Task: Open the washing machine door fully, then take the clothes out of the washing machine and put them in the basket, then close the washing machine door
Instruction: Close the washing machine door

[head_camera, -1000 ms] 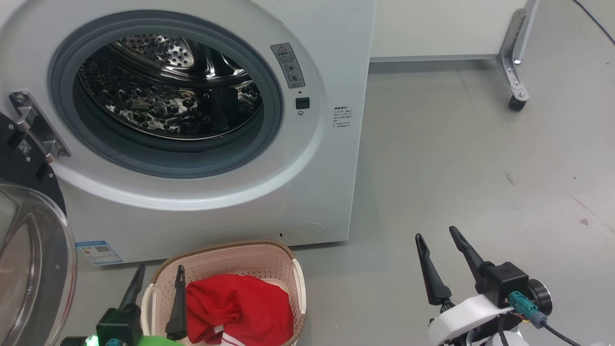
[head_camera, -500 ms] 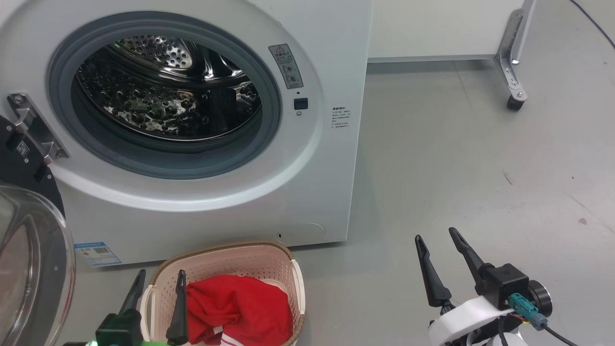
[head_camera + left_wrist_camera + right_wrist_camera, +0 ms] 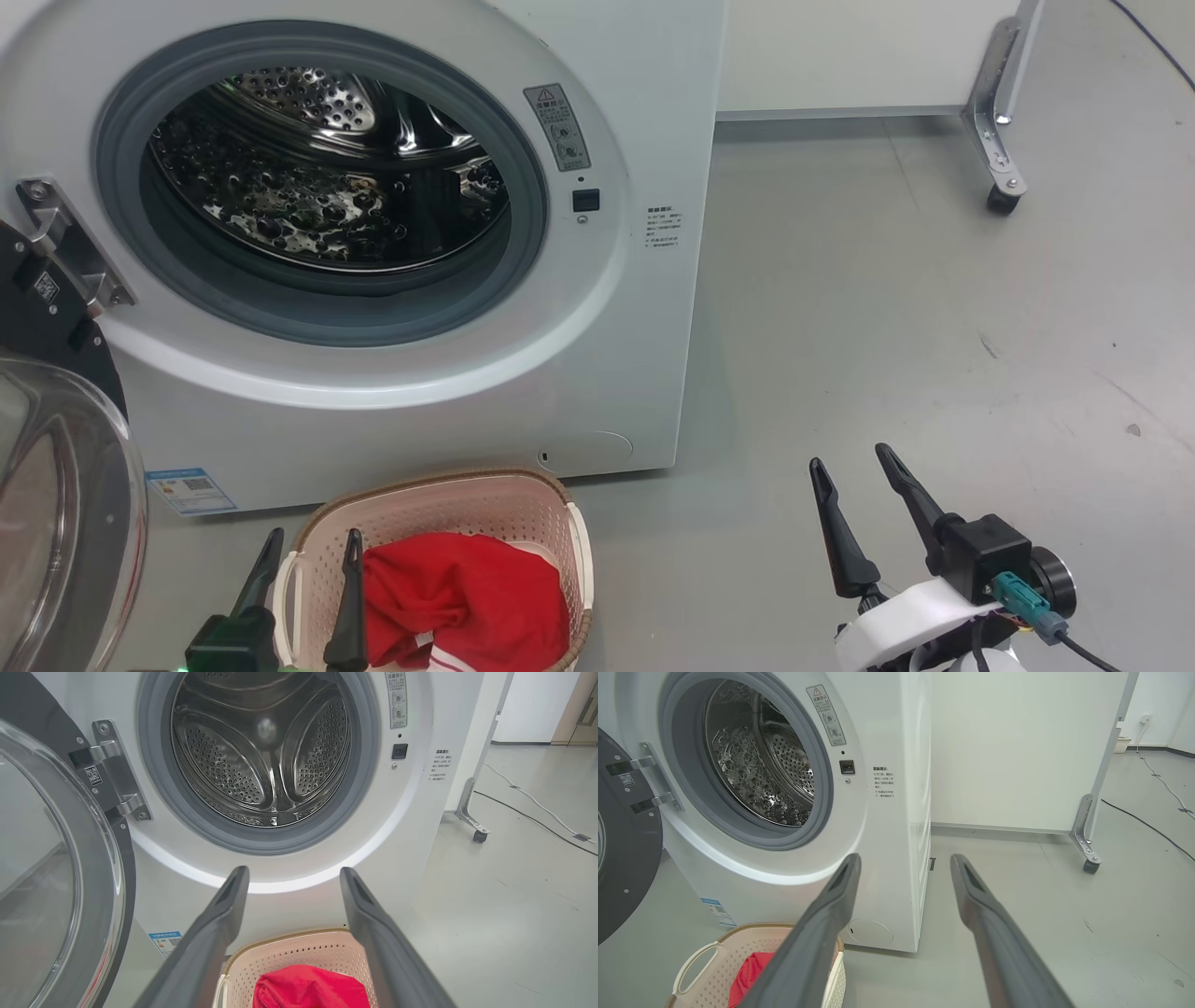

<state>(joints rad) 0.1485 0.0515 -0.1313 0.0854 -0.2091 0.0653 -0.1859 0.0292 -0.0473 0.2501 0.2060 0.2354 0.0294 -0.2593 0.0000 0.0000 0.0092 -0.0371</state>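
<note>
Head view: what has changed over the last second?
The left gripper has drawn back slightly toward the bottom edge, open and empty. Nothing was gripped or released. The right gripper, the clothes in the basket and the open washing machine door stayed put.

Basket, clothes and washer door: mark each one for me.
Basket (image 3: pixel 439 476): head view, far side of the brown rim.
Clothes (image 3: pixel 467 588): head view, middle of the red fabric.
Door (image 3: pixel 46 872): left wrist view, clear glass bowl.
</note>
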